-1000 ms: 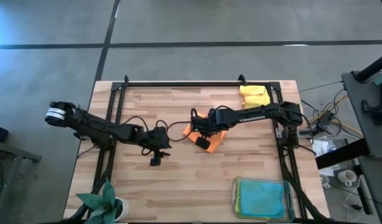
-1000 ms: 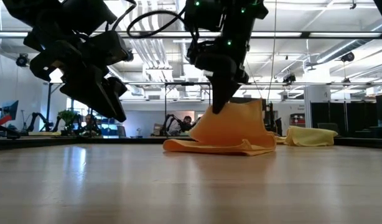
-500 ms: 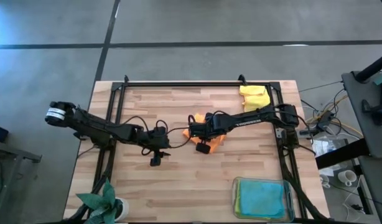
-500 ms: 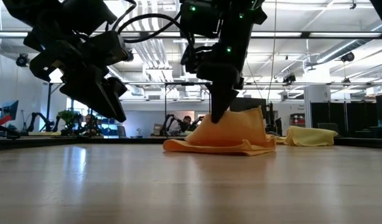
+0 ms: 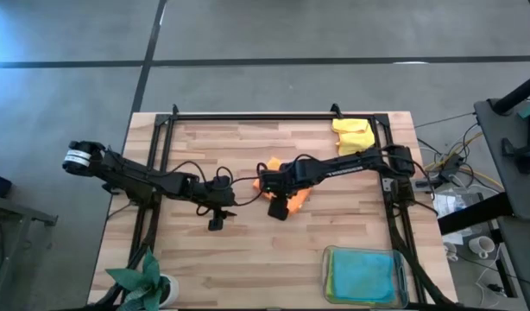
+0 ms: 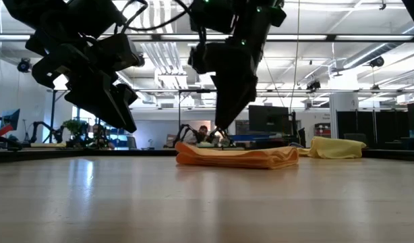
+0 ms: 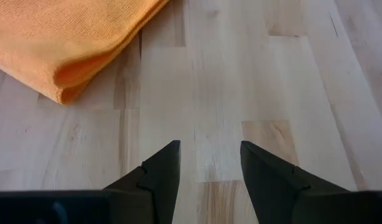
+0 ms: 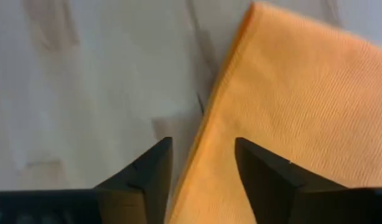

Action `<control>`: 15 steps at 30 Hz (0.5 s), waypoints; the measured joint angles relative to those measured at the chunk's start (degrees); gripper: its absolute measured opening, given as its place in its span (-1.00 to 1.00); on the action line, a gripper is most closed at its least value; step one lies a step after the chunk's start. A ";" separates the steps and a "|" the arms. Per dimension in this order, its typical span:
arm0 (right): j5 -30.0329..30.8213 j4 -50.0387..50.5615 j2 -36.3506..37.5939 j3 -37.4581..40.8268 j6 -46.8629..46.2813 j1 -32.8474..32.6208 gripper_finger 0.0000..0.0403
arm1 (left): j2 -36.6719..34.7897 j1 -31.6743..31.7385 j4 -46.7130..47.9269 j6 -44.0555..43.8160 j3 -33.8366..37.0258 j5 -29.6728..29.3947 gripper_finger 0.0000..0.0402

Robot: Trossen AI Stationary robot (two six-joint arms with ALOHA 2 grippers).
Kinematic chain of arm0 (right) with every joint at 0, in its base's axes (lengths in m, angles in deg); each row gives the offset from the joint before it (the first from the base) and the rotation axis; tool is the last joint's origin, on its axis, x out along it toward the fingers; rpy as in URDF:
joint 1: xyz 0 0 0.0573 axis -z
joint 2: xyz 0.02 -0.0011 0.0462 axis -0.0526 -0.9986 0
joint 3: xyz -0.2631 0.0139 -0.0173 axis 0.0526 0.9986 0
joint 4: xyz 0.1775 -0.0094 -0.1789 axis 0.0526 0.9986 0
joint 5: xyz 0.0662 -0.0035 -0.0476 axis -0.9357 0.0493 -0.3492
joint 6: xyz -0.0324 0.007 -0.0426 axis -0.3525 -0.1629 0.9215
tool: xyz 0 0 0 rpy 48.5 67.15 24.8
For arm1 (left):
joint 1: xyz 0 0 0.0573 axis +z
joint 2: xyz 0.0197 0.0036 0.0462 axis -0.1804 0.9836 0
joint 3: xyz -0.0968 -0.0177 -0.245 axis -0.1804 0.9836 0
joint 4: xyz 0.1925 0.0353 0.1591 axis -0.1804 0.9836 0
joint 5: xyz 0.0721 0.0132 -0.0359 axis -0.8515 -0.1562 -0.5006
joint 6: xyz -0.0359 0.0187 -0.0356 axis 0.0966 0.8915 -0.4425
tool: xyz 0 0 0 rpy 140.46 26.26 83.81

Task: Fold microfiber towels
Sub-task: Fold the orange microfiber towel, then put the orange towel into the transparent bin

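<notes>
A pale wooden worktop on a dark frame stands on a grey concrete floor; in the low view I look past it into a bright hall with ceiling lights and monitors.

Orange towel: lies folded flat near the middle of the worktop, partly hidden under my right arm in the high view. In the low view it is a low layered stack, and in the left wrist view its rounded folded corner rests on the wood.

Right gripper: poised over the towel's edge. Its jaws are spread with nothing between them; in the right wrist view one finger is above the cloth and the other above bare wood. In the low view it hangs just above the stack, tips at its top.

Left gripper: waits over bare wood, apart from the towel, toward the left side. Its jaws stand partly spread and empty.

Yellow towel: folded at the far right corner of the worktop, also seen low in the distance.

Tray: clear, at the near right corner, holding a light blue towel over a yellow-green one.

Plant: at the near left corner.
</notes>
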 joint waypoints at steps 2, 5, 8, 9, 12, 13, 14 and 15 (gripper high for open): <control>1.85 -0.07 0.21 -0.73 -0.21 -0.02 -0.07 | 0.00 0.00 0.00 -0.01 0.01 0.00 -0.24; 7.81 0.02 0.26 -0.94 -0.24 0.08 -0.01 | 0.00 0.00 0.02 -0.05 0.01 0.00 -0.24; 11.62 0.45 -0.03 -0.78 -0.75 0.36 -0.01 | 0.00 0.00 -0.19 -0.07 0.01 0.00 -0.24; 11.97 1.05 -0.15 -0.76 -1.16 0.42 -0.01 | 0.02 0.00 -0.99 -0.05 0.04 -0.31 -0.24; 11.98 2.40 -0.81 -0.10 -2.57 1.06 -0.03 | 1.58 0.00 -7.90 -0.03 0.06 -5.44 -0.24; 11.99 2.95 -0.98 0.21 -2.89 1.25 -0.03 | 2.52 0.23 -10.30 -0.04 0.06 -7.55 -0.24; 11.99 3.42 -0.98 0.72 -3.09 1.35 -0.03 | 3.94 0.67 -13.20 -0.14 0.06 -8.89 -0.24; 12.03 3.62 -0.97 1.40 -3.24 1.37 -0.03 | 5.44 1.23 -15.52 -0.51 0.01 -9.36 -0.24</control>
